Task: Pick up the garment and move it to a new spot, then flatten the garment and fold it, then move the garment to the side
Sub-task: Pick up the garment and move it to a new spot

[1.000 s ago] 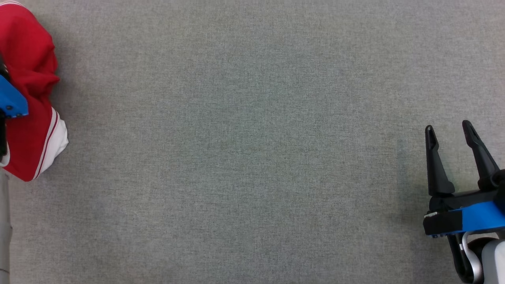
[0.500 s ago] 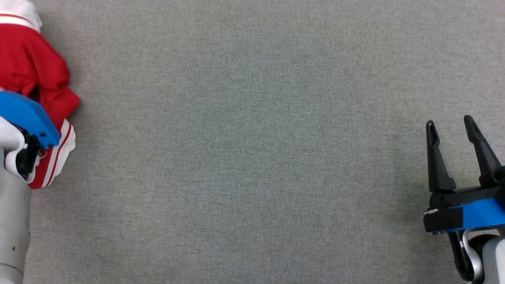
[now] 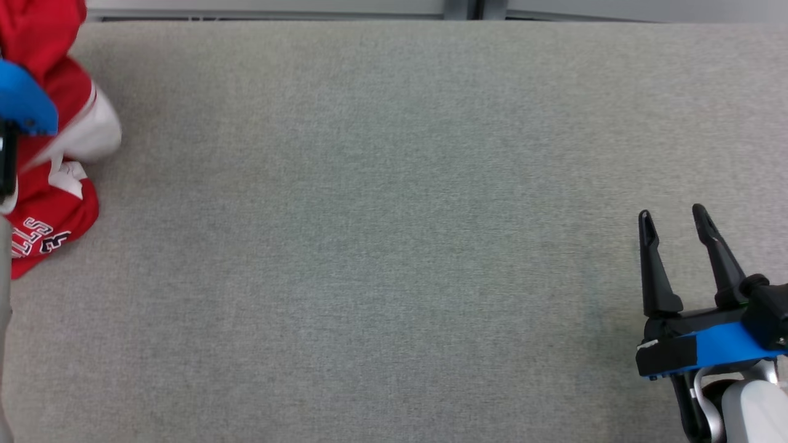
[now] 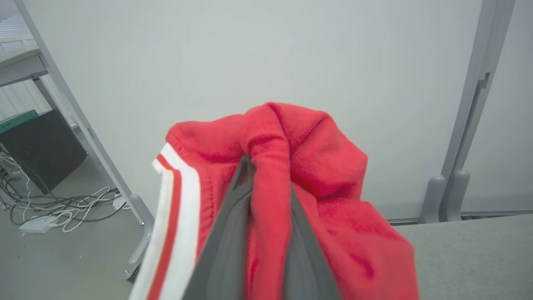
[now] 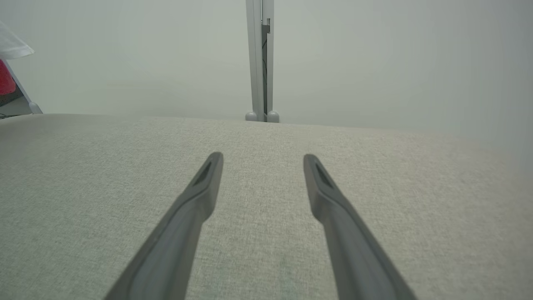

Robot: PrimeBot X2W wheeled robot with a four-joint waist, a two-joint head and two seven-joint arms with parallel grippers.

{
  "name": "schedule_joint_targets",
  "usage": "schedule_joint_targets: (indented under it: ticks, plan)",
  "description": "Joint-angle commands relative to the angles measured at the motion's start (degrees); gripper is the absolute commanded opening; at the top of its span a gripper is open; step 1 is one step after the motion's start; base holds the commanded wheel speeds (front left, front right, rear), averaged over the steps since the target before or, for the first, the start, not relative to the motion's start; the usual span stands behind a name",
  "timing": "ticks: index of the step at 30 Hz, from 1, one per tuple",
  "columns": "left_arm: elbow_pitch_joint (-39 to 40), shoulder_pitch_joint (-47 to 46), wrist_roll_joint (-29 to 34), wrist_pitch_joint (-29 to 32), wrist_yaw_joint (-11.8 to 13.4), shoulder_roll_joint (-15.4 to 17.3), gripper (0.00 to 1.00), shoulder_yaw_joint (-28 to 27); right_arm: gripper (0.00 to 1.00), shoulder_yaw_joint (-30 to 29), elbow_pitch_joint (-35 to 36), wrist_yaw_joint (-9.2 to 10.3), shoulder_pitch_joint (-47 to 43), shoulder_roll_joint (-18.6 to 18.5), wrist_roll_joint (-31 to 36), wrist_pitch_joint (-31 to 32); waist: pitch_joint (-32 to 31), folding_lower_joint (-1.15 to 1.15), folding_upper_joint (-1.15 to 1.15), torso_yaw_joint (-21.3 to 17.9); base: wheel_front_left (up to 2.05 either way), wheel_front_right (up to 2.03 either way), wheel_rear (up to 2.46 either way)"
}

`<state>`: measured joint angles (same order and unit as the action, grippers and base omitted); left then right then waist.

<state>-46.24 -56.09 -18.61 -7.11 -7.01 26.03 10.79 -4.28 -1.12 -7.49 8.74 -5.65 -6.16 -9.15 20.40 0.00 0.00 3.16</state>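
Note:
The garment point(image 3: 55, 209) is red with white striped trim and white lettering, bunched at the left edge of the grey table point(image 3: 394, 246) in the head view. My left gripper point(image 4: 260, 166) is shut on a fold of the garment point(image 4: 325, 166), which drapes over both fingers and is raised against the wall. Its blue body point(image 3: 21, 104) shows at the left edge over the cloth. My right gripper point(image 3: 672, 215) stands open and holds nothing at the lower right, fingers point(image 5: 200, 196) hovering low over the table. A bit of red cloth point(image 5: 5, 77) shows far left.
A pale partition wall with a grey post point(image 5: 260, 62) runs behind the table's far edge point(image 3: 394, 21). Beside the table's left end, the floor holds loose cables point(image 4: 54, 208) and a dark box point(image 4: 37, 146).
My left gripper has shut on the garment and pulled it up; the cloth has shifted and lettering now shows. The head camera has moved, bringing the table's far edge into view.

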Motion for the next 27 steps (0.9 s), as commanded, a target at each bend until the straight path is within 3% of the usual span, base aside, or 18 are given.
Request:
schedule_joint_targets:
  ticks: [1,14,19,27]
  plan:
    - [2.5,-1.7,0.7,-0.9,0.5,-0.4,0.00,0.8,1.00,0.0,-0.8,-0.01,-0.6,0.5,-0.4,-0.6,-1.6,0.00,0.00,-1.4,0.00,0.00,0.00]
    - [29.3,-9.7,1.6,3.1,-0.3,-6.5,0.00,10.2,1.00,1.9,-7.1,-0.01,-0.1,2.5,-2.5,-4.3,-5.6,0.00,0.00,-12.0,0.00,0.00,0.00]
    - [30.9,-9.9,0.3,5.2,-0.5,-10.0,0.00,16.0,1.00,2.4,-8.8,-0.01,0.5,2.7,-3.4,-5.2,-5.6,0.00,0.00,-15.7,0.00,0.00,0.00]
    - [26.0,0.7,-2.0,4.7,-0.4,-12.8,0.00,23.7,1.00,2.6,-10.1,-0.01,1.1,2.8,-4.6,-5.9,-5.0,0.00,0.00,-18.1,0.00,0.00,0.00]
